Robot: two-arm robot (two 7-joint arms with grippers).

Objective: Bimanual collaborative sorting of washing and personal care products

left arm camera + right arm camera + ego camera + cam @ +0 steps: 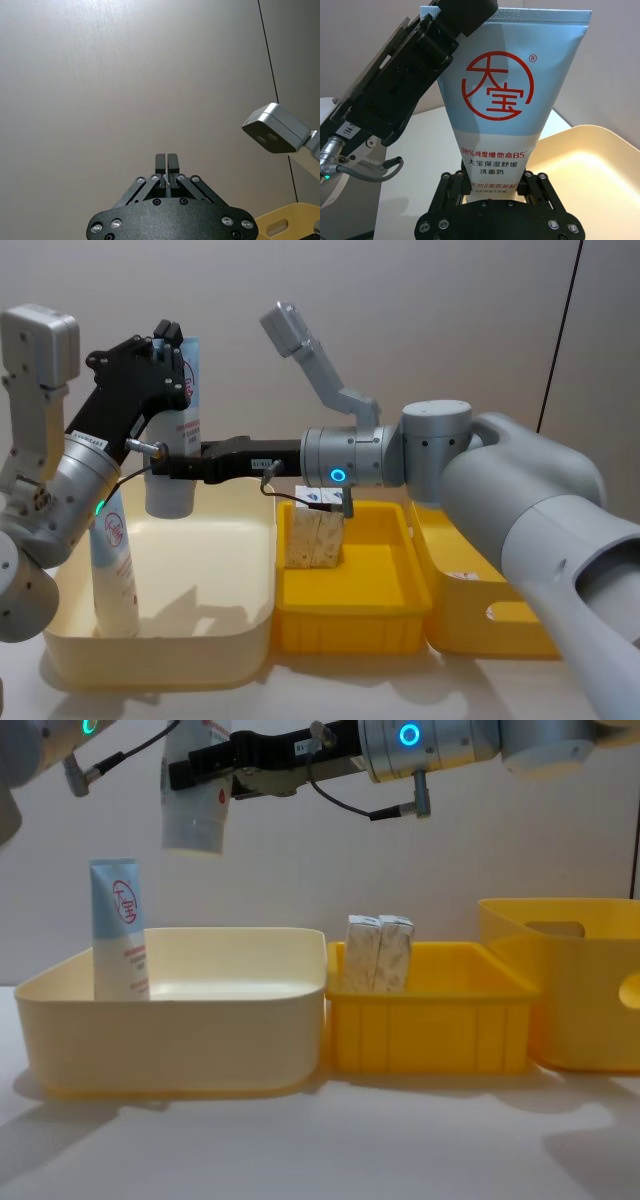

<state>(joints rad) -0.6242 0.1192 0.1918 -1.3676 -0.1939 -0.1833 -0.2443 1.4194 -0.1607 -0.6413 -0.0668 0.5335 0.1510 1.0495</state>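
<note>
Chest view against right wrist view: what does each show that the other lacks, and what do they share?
The chest view alone shows the second tube standing in the cream bin, two speckled cartons upright in the small yellow bin, and a taller yellow bin beyond. The right wrist view alone shows the held tube's red logo and print, with the left gripper pinching its crimped end. Both show that tube held by the right gripper.

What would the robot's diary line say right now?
both grippers: shut on held tube, cap down | over cream bin | second tube standing inside | cartons in yellow bin
</note>
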